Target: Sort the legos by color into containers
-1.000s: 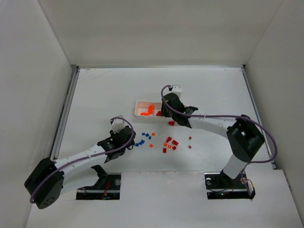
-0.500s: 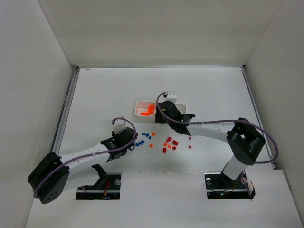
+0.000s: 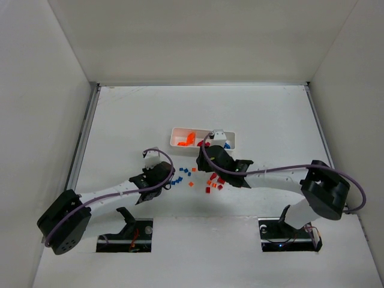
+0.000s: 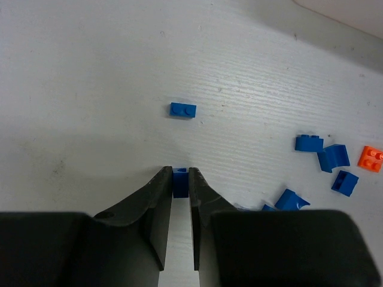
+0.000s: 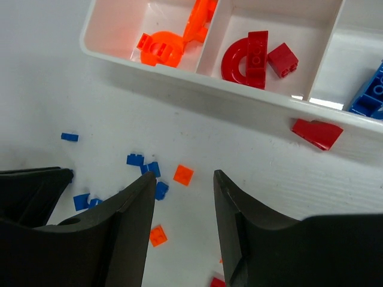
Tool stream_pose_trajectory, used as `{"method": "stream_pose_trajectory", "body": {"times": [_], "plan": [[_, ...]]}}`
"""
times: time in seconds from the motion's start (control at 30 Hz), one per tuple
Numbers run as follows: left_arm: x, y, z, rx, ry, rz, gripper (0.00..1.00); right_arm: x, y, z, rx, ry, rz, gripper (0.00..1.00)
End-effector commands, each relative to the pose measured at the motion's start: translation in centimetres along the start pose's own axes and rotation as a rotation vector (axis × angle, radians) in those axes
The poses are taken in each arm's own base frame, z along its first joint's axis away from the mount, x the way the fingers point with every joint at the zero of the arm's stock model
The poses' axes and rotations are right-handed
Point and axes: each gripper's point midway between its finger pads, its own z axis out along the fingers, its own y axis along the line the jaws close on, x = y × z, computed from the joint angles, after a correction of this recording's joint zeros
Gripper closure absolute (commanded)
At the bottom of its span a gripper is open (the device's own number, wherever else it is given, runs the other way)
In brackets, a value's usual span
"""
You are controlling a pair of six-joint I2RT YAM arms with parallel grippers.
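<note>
The white tray (image 3: 233, 135) holds orange pieces in its left compartment (image 5: 173, 45), red pieces in the middle (image 5: 254, 55) and blue ones at the right (image 5: 370, 92). Loose blue bricks (image 3: 178, 179), orange bricks (image 3: 192, 183) and red bricks (image 3: 215, 180) lie on the table in front of it. My left gripper (image 4: 180, 180) is shut on a small blue brick (image 4: 180, 174) at table level; it also shows in the top view (image 3: 170, 183). My right gripper (image 5: 184, 179) is open and empty above an orange brick (image 5: 183, 174), just in front of the tray.
A red wedge brick (image 5: 317, 133) lies on the table against the tray's near wall. More blue bricks (image 4: 326, 156) and one orange brick (image 4: 371, 158) lie to the right of my left gripper. White walls enclose the table on three sides.
My right gripper has drawn back from over the tray toward the loose bricks. My left gripper has come down a little at the blue bricks.
</note>
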Motion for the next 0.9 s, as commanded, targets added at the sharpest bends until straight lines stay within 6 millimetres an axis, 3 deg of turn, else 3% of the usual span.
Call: {"method": "stream_pose_trajectory", "body": {"times": [0.0,0.13,0.33,0.47,0.6,0.7,0.87], "plan": [[-0.7,-0.5,-0.1,0.010,-0.029,0.000,0.88,-1.7,0.0,-1.5,-0.018,-0.082,0.069,0.51],[-1.8,-1.3,-0.8,0.048,-0.061,-0.007,0.90,-2.1,-1.3,-3.1,-0.024,-0.110,0.097,0.51],[-6.0,-5.3,-3.0,0.162,-0.140,-0.034,0.91,-3.5,-5.7,-5.2,0.016,-0.179,0.182,0.52],[-9.1,-10.2,-4.6,0.280,-0.195,-0.031,0.91,-3.5,-9.3,-6.0,0.075,-0.207,0.244,0.54],[-11.6,-16.9,-5.9,0.429,-0.227,-0.030,0.90,-3.1,-12.3,-6.7,0.135,-0.222,0.306,0.57],[-12.7,-20.6,-5.7,0.487,-0.239,-0.030,0.89,-2.7,-14.0,-7.2,0.182,-0.219,0.343,0.61],[-13.3,-26.1,-3.6,0.564,-0.198,-0.045,0.88,-2.8,-15.2,-8.1,0.191,-0.246,0.367,0.62]]}}
